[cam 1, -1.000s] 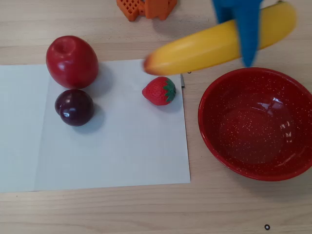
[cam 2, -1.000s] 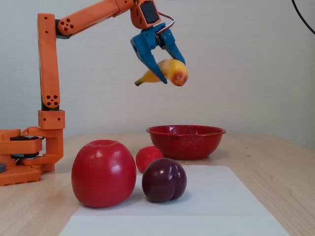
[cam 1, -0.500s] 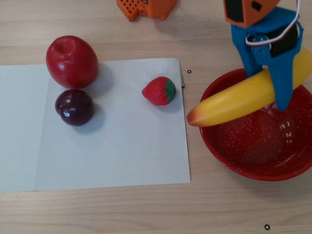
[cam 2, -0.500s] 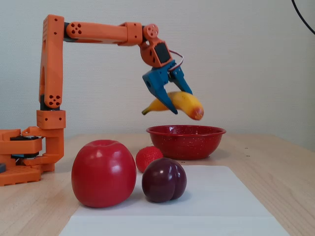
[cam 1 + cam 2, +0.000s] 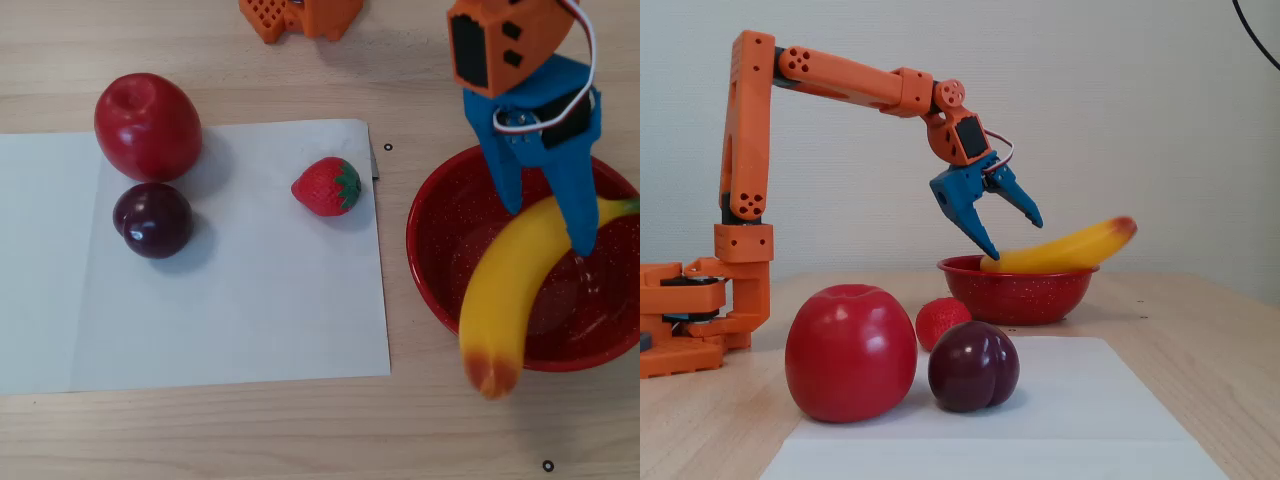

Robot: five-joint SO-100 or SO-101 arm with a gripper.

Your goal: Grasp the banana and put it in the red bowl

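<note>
Long glossy yellow toy banana (image 5: pixel 515 290) lies across large speckled red bowl (image 5: pixel 440 200), stem end inside, orange-red blunt end overhanging near rim, above wooden desk (image 5: pixel 250 430). Blue two-finger end effector (image 5: pixel 545 225) spread apart, straddling banana; contact unclear. Risk: overhanging end outweighs seated part, banana tips out; lifting finger could snag and drag it off rim.
</note>
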